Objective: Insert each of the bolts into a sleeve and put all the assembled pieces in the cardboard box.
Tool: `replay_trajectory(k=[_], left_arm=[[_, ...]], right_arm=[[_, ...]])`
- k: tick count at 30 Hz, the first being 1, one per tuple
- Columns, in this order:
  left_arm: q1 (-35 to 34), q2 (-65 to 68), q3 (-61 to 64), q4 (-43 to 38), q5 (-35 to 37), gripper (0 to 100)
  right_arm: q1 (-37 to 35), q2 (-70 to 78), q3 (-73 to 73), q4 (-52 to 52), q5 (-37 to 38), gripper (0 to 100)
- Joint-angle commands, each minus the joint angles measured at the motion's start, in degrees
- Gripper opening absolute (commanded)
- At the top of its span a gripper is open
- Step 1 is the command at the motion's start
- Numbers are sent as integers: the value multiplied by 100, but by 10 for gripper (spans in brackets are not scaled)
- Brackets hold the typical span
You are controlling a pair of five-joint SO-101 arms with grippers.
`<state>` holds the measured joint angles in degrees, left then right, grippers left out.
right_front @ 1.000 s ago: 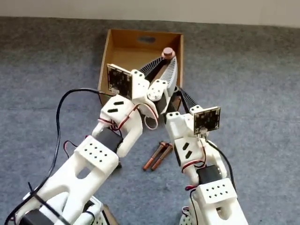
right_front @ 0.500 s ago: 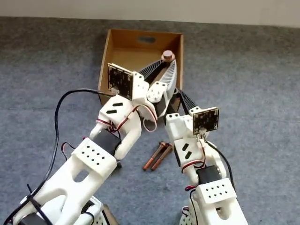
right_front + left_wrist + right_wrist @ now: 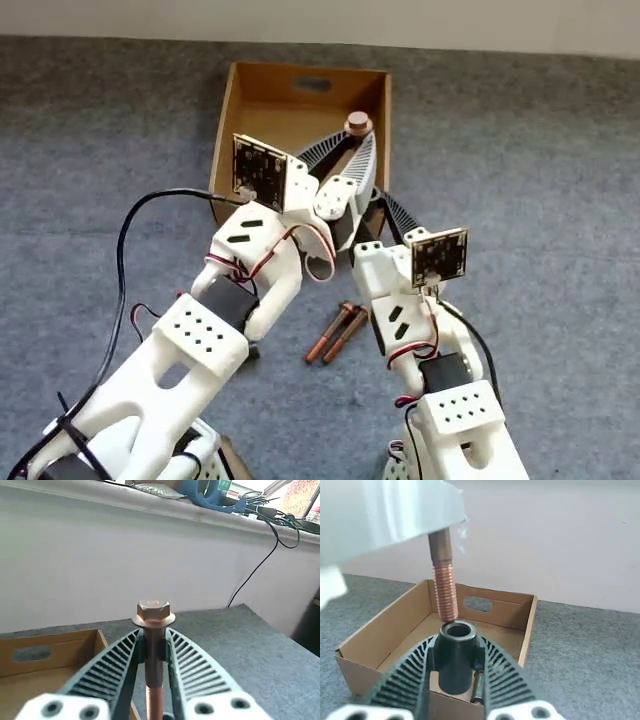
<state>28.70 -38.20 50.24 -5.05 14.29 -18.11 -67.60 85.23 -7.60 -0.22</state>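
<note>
- Grey carpeted table [image 3: 540,150], with a pale wall behind its far edge.
- Bolt [image 3: 154,650]: upright, hex head up, threaded end down, above the right side of the cardboard box [image 3: 225,130].
- My left gripper [image 3: 154,632] has both fingers closed on the shank just under the head.
- Sleeve [image 3: 455,662]: black, upright, open end up, at the box's near wall.
- My right gripper [image 3: 455,647] has its fingers pressed against the sleeve's two sides, holding it.
- The thread tip is right at the sleeve's mouth. I cannot tell whether it has gone in.
- The box sits at the far middle of the table, open-topped, with a hand slot in its far wall.
- A dark cylindrical piece [image 3: 477,687] lies on the box floor just behind the sleeve.
- Two loose bolts [image 3: 337,333] lie side by side on the carpet, nearer than the box, between my two arms.
</note>
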Motion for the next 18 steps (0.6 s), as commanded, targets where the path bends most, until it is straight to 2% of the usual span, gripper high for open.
replay_trajectory(k=[1, 8, 14, 18], left_arm=[[189, -215, -84, 0, -44, 7], [242, -215, 13, 9, -70, 7], [259, -224, 303, 0, -1160, 7], [268, -251, 356, 0, -1363, 7]], right_arm=[[13, -101, -57, -136, -44, 7], [13, -101, -57, -136, -35, 7], [13, -101, -48, -136, -35, 7], [13, -101, -48, -136, -35, 7]])
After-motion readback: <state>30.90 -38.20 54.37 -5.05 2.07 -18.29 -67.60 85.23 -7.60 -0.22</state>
